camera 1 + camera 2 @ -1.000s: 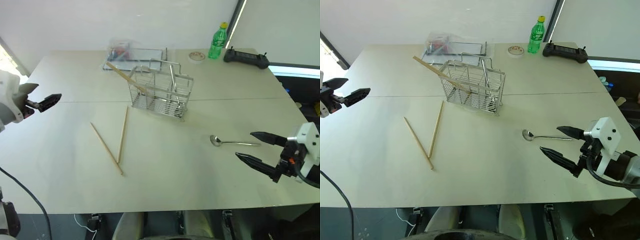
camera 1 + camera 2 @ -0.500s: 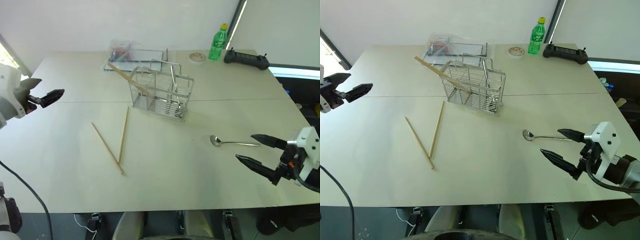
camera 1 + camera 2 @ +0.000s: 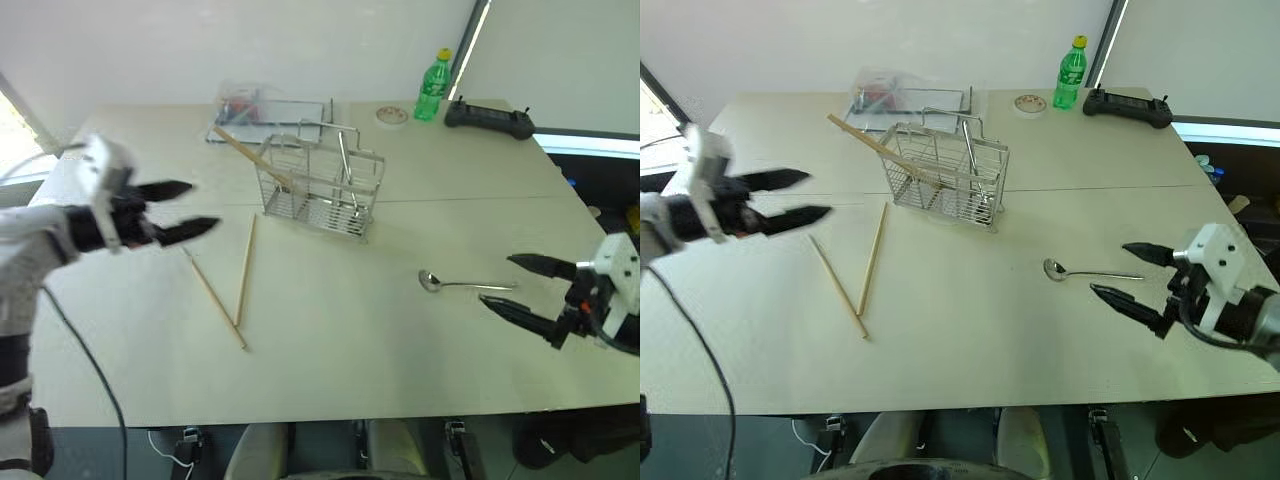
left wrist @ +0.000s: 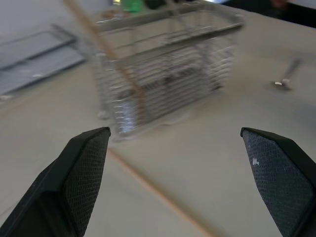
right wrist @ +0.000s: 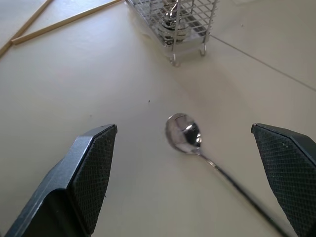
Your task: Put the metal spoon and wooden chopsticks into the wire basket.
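On the table (image 3: 330, 330), the spoon (image 3: 455, 285) and two chopsticks (image 3: 228, 287) lie loose; one chopstick (image 3: 252, 154) already leans in the basket (image 3: 320, 190). My left gripper (image 3: 192, 208) and right gripper (image 3: 508, 284) are spread wide, holding nothing

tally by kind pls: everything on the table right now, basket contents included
wooden chopsticks: 3 (two flat on the table, one leaning in the wire basket)
metal spoon: 2 (one on the table, one in the basket)
wire basket: 1
green bottle: 1
black controller: 1
tape roll: 1
flat wire tray: 1
clear plastic bag: 1
Total: 11
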